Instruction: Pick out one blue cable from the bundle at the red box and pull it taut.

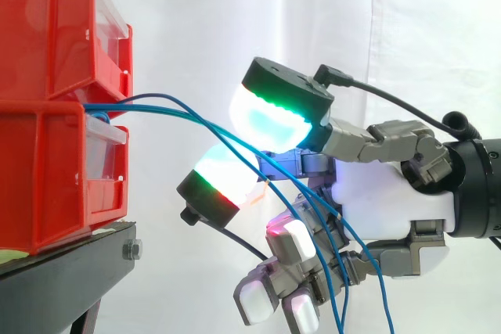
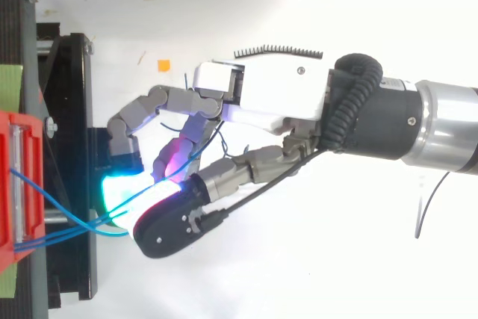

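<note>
Several thin blue cables (image 1: 174, 115) come out between two stacked red bins (image 1: 47, 52) at the left and run right and down past my hand (image 1: 383, 193). Two of its glowing pads, one above (image 1: 270, 119) and one below (image 1: 219, 174), stand close together with a blue cable running between them. The other fingers curl below, and the loose cable ends hang past them. From above, the cables (image 2: 60, 222) leave the red bin (image 2: 11, 184) and disappear into the cyan glow at my hand's (image 2: 276, 98) fingertips. The cables still curve and look slack.
The bins rest on a black stand (image 1: 63, 263), which is close to the fingertips in the top view. A white curtain hangs behind. A small orange mark (image 2: 163, 65) lies on the white surface beyond the hand.
</note>
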Controlling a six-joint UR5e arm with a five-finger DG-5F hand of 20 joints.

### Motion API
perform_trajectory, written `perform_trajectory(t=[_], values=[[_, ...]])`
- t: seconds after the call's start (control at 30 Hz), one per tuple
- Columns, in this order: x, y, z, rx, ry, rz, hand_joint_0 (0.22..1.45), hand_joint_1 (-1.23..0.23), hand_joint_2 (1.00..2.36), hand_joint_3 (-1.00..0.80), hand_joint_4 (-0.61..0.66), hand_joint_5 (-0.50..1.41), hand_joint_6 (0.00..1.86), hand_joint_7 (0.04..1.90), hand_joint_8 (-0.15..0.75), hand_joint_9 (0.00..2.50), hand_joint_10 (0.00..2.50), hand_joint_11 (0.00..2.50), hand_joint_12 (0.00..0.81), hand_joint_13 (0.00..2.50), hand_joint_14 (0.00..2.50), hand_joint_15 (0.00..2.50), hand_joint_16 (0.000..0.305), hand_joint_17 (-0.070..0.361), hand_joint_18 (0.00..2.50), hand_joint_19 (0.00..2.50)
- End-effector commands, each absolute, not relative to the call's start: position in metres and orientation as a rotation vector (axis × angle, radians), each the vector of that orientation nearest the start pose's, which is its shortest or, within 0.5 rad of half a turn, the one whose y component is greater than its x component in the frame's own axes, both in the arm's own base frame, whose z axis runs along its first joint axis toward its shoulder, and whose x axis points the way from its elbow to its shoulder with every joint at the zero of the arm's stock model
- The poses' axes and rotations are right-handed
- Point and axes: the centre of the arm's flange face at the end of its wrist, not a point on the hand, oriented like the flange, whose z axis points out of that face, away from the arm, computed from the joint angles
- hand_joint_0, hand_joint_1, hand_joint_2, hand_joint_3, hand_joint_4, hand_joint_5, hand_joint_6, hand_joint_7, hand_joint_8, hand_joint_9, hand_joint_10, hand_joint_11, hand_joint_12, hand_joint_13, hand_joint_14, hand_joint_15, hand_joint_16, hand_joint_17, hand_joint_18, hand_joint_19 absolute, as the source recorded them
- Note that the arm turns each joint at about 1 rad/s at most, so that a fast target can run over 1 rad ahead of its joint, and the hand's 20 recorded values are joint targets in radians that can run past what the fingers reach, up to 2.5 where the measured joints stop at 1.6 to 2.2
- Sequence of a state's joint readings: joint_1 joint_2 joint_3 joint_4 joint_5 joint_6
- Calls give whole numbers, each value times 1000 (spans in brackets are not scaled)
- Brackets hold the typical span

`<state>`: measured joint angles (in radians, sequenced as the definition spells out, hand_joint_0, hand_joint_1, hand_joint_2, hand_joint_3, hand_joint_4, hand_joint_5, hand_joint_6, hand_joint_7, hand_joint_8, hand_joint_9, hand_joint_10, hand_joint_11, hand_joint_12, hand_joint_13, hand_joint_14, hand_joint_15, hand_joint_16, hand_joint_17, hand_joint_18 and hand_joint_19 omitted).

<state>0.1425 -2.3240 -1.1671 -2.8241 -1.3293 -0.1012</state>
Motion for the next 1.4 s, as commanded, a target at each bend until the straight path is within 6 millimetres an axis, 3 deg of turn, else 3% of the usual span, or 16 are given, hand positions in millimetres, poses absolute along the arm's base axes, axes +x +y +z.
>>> perform_trajectory(t=[0.0,0.23,0.47,0.8,1.37], values=[[768,-48,236,1200,1212,1043,487,-508,1000,-500,-47,-60,783,1060,291,1305,23,612,424,964,19,485,61,136,914,754],[768,-49,236,1201,1210,1043,557,-418,1000,-500,-75,-61,780,1078,279,1314,25,614,404,948,20,495,55,124,868,791],[768,-49,236,1200,1211,1042,619,-601,1000,-492,-46,-62,785,1094,283,1299,25,629,403,940,21,504,54,122,855,796],[768,-50,236,1202,1209,1040,609,-778,1017,-246,30,-71,826,1049,301,1251,24,651,414,926,19,506,56,126,857,786],[768,-49,236,1201,1210,1041,643,-911,1019,-204,46,-98,875,1069,302,1182,24,672,409,876,20,514,56,127,819,761]])
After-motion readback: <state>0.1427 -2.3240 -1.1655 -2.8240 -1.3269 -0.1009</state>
